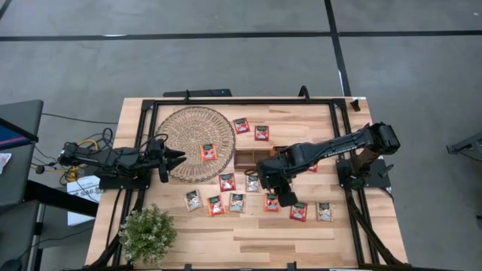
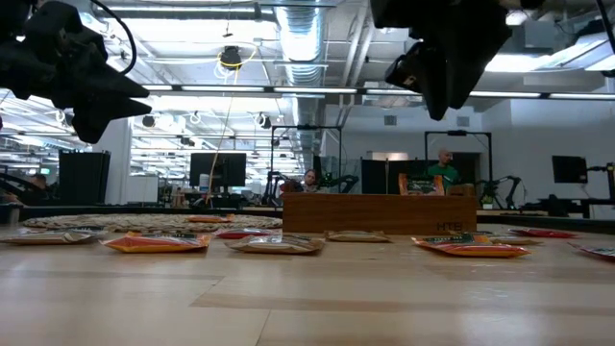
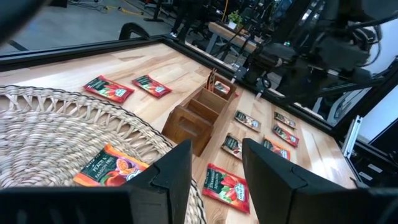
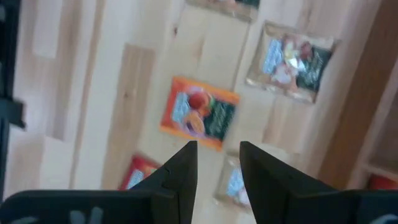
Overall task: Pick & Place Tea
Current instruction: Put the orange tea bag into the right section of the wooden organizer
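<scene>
Several red-orange and pale tea sachets lie flat on the table around the wooden tray (image 1: pixel 248 158). One orange sachet (image 1: pixel 208 152) lies on the woven mat (image 1: pixel 192 128). My right gripper (image 1: pixel 285 194) hangs open above the sachets on the tray's near side. In its wrist view an orange sachet (image 4: pixel 199 121) and a pale one (image 4: pixel 289 62) lie beyond the open fingers (image 4: pixel 217 162). My left gripper (image 1: pixel 179 156) hovers open over the mat's left part. Its wrist view shows the orange sachet (image 3: pixel 109 171) ahead of the fingers (image 3: pixel 214 168).
A potted plant (image 1: pixel 147 233) stands at the table's near left corner. A black frame (image 1: pixel 241 100) runs along the table's edges. The low view shows both arms (image 2: pixel 442 48) (image 2: pixel 77 67) well above the tabletop. Bare wood lies along the near edge (image 1: pixel 256 241).
</scene>
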{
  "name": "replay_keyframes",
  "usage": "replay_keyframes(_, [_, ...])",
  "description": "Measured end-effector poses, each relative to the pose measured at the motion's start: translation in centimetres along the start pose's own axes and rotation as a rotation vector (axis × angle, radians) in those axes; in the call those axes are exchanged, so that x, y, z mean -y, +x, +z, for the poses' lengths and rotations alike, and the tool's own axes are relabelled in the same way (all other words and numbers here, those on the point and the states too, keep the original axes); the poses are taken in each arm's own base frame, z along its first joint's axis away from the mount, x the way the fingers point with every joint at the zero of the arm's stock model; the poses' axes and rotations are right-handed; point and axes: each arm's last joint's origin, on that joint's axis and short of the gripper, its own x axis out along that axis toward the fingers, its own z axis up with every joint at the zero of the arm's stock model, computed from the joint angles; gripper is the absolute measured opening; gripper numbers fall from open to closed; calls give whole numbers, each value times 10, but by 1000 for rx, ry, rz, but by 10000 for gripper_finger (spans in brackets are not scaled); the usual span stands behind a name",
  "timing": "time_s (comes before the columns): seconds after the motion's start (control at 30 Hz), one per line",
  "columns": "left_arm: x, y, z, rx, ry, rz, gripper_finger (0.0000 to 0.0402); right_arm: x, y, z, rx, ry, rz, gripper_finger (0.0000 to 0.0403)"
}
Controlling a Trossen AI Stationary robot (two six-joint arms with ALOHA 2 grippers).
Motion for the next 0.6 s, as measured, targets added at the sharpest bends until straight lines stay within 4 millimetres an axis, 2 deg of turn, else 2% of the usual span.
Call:
replay_keyframes(0.2, [0, 0, 0, -3, 2, 2, 133, -4, 11, 3, 72, 103, -17, 114])
replay_keyframes(0.4, [0, 0, 0, -4, 3, 2, 133, -2, 25, -6, 43, 211, -15, 114])
replay_keyframes(0.6, [0, 0, 0, -4, 4, 3, 133, 1, 36, -17, -4, 229, -20, 114])
